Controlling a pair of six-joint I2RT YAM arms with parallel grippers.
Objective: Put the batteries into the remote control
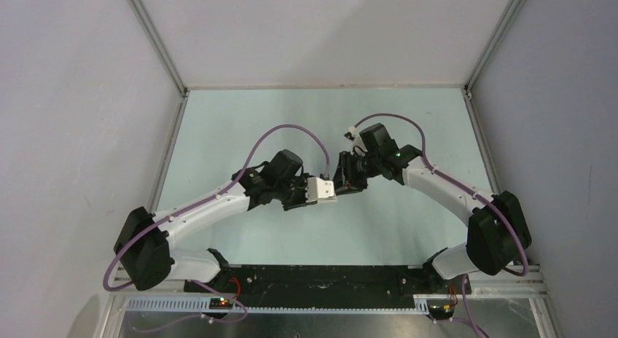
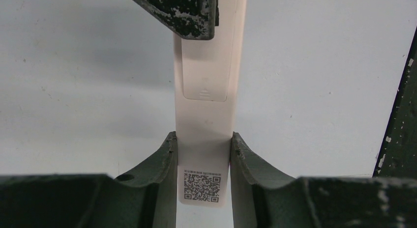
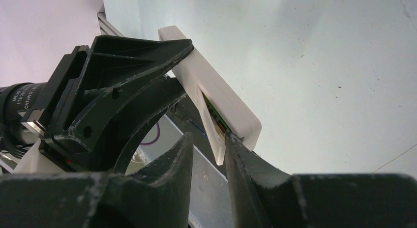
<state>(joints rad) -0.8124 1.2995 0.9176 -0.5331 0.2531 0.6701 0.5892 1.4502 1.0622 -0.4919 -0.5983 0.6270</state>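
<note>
Your left gripper (image 2: 202,142) is clenched on the remote control (image 2: 204,115). A finger presses each long edge just above a QR sticker (image 2: 202,186), holding the remote off the pale table (image 1: 240,134), midway between the arms. Your right gripper (image 3: 206,139) stands slightly parted, grasping nothing. One fingertip (image 3: 231,139) touches the remote's far end at the lip of the battery cover (image 2: 205,75). The remote shows its white back. Under the cover's edge, which looks lifted, a greenish sliver (image 3: 215,112) shows; whether it is a battery, you cannot tell.
</note>
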